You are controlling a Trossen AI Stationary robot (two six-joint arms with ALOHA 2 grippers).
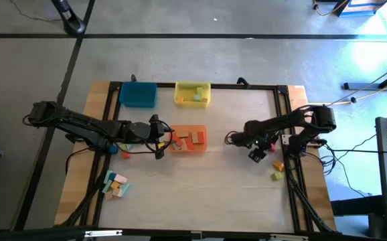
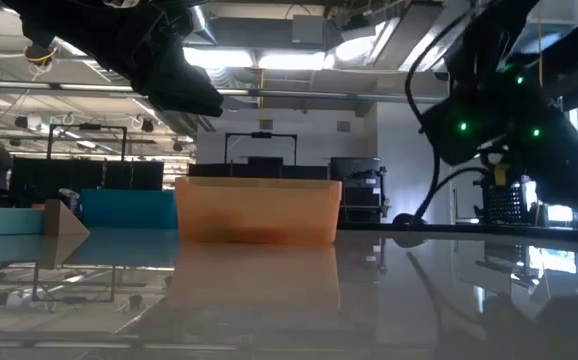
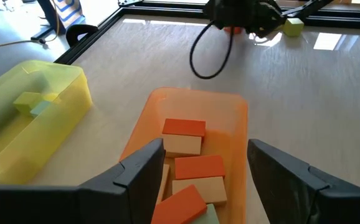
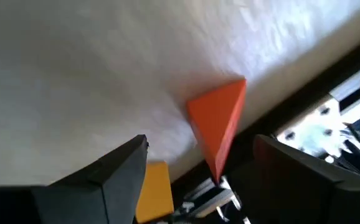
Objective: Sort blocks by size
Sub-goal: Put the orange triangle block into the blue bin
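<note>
While both arms hang low over the tabletop (image 1: pixel 200 194), this is how it stands, largest thing first.

Trays: the orange tray (image 1: pixel 189 139) holds flat orange and wood blocks; yellow tray (image 1: pixel 193 94) and blue tray (image 1: pixel 138 94) sit behind it.
Left claw (image 3: pixel 205 171): part open over the orange tray's near end, pinching nothing.
Right claw (image 4: pixel 198 165): spread, just above an orange wedge (image 4: pixel 218 123) by the frame rail; empty.
Blocks: loose ones lie at the right edge (image 1: pixel 278 170) and front left (image 1: pixel 115 185).
Handling: light, stiff, smooth wood, I'd judge; the wedge's slopes could slip, so pinch its two flat faces.
Views: only the right wrist shows the wedge's shape; only overhead shows all piles; the low view hides the tray's contents.
</note>
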